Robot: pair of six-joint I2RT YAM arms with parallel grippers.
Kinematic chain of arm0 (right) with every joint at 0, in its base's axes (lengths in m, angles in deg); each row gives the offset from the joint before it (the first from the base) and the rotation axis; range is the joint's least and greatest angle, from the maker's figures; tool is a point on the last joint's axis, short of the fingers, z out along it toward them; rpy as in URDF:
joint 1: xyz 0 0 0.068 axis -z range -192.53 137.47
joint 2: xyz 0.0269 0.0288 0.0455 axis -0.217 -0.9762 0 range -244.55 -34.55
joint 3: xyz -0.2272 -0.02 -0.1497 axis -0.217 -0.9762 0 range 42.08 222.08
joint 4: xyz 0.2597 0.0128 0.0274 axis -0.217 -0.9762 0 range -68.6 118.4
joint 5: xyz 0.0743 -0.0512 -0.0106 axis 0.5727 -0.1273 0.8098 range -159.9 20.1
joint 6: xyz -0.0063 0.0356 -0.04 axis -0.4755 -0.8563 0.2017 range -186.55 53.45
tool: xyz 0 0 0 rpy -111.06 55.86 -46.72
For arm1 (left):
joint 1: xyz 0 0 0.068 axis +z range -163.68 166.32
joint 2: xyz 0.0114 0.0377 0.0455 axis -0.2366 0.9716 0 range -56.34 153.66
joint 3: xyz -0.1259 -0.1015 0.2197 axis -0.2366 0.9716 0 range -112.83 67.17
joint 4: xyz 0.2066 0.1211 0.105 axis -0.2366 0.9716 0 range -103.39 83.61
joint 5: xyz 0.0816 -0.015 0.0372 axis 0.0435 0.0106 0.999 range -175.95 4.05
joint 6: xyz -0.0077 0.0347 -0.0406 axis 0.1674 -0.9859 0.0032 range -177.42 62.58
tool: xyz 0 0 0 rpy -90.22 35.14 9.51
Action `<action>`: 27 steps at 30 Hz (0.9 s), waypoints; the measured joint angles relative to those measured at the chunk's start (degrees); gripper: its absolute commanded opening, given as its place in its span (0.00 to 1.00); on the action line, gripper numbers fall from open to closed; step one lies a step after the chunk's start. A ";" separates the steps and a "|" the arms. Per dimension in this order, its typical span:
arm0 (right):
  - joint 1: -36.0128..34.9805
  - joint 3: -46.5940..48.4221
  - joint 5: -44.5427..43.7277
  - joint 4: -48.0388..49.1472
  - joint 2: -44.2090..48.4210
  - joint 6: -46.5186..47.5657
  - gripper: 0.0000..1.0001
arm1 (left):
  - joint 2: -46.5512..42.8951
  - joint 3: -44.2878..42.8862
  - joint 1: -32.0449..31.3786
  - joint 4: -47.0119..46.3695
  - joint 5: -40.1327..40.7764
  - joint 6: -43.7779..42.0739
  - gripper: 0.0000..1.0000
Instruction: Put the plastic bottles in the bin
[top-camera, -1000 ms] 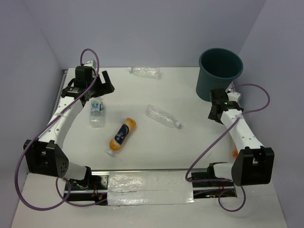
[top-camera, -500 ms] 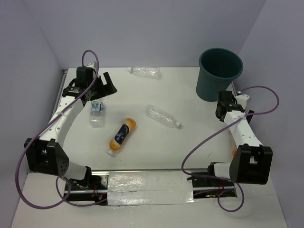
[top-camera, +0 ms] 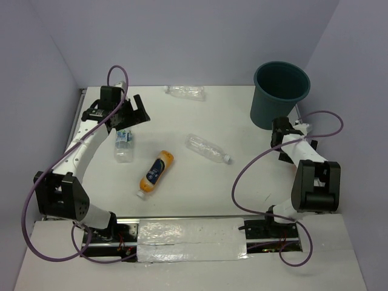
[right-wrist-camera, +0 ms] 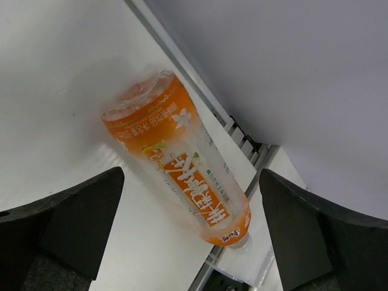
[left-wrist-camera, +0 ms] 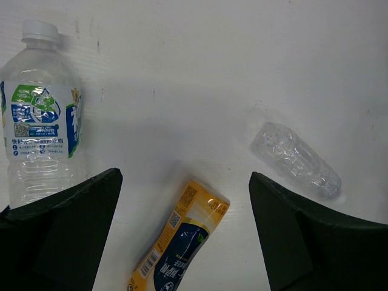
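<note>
**A:** On the bench (top-camera: 200, 194), how many bottles lie outside the bin (top-camera: 280, 91)?

**B:** Four in the top view. The far clear bottle (top-camera: 185, 91) is at the back edge, and the middle clear bottle (top-camera: 207, 148) lies mid-bench. The blue-label bottle (top-camera: 123, 144) is on the left, with the yellow bottle (top-camera: 156, 173) near it. The right wrist view adds an orange-label bottle (right-wrist-camera: 163, 127) lying at the bench's edge.

**A:** Anything in the bin?

**B:** Nothing that I can see, though its inside is dark. I'd judge the job barely begun.

**A:** And the end effectors?

**B:** The left end effector (left-wrist-camera: 185, 174) is spread and empty, hanging above the blue-label and yellow bottles. The right end effector (right-wrist-camera: 191, 176) is spread too, holding nothing, and looks down on the orange-label bottle. By my reckoning, every bottle is left to carry.
</note>
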 measured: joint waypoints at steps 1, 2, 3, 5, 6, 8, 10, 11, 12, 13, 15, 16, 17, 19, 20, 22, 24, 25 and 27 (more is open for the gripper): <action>0.00 0.00 0.00 0.02 -0.87 0.24 1.00 | 0.04 0.00 0.00 0.11 0.02 0.02 0.99; 0.00 0.00 0.04 0.00 -1.60 0.44 1.00 | 0.07 0.00 0.00 0.15 0.09 0.02 0.99; 0.00 0.00 0.11 0.07 -2.14 0.98 1.00 | 0.07 0.00 0.00 0.17 0.13 0.02 0.99; 0.00 -0.11 0.59 0.61 -2.54 1.99 1.00 | 0.07 0.00 0.00 0.17 0.31 0.00 0.99; 0.07 -0.37 0.94 1.25 -2.51 2.91 1.00 | 0.07 0.00 0.00 0.20 0.37 0.00 0.99; 0.50 -0.98 2.25 2.40 -2.49 4.92 1.00 | 0.07 0.00 0.00 0.24 0.55 -0.04 0.99; 1.51 -1.66 3.76 3.13 -2.49 6.95 1.00 | 0.07 0.00 0.00 0.24 0.79 -0.04 0.99; 2.03 -1.90 4.39 3.43 -2.49 7.65 1.00 | 0.07 0.00 0.00 0.24 0.87 -0.04 0.99; 2.60 -2.08 5.20 3.65 -2.49 8.48 1.00 | 0.07 0.00 0.00 0.24 0.90 -0.04 0.99; 3.10 -2.21 5.92 3.93 -2.49 9.09 1.00 | 0.07 0.00 0.00 0.22 0.92 -0.04 0.99; 3.63 -2.23 6.88 4.31 -2.49 10.23 1.00 | 0.07 0.00 0.00 0.22 0.90 -0.02 0.99; 3.87 -2.23 7.26 4.66 -2.60 10.71 1.00 | 0.07 0.00 0.00 0.20 0.90 -0.02 0.99; 3.98 -2.23 7.58 4.98 -2.75 11.15 1.00 | 0.07 0.00 0.00 0.22 0.92 0.00 0.99; 4.11 -2.23 8.63 5.49 -3.48 12.00 1.00 | 0.09 0.00 0.00 0.22 0.90 0.00 0.99; 4.22 -2.23 9.20 5.66 -3.98 12.46 1.00 | 0.09 0.00 0.00 0.22 0.92 0.00 0.99; 4.33 -2.23 10.25 5.90 -5.07 13.11 1.00 | 0.13 0.00 0.00 0.20 0.90 0.00 0.99; 4.48 -2.23 11.08 5.99 -5.68 13.70 1.00 | 0.13 0.00 0.00 0.11 0.90 0.00 0.99; 4.66 -2.23 11.30 6.10 -5.79 13.90 1.00 | 0.13 0.00 0.00 -0.02 0.90 0.02 0.99; 5.18 -2.23 11.52 6.43 -5.86 14.08 1.00 | 0.13 0.00 0.00 -0.33 0.90 0.02 0.99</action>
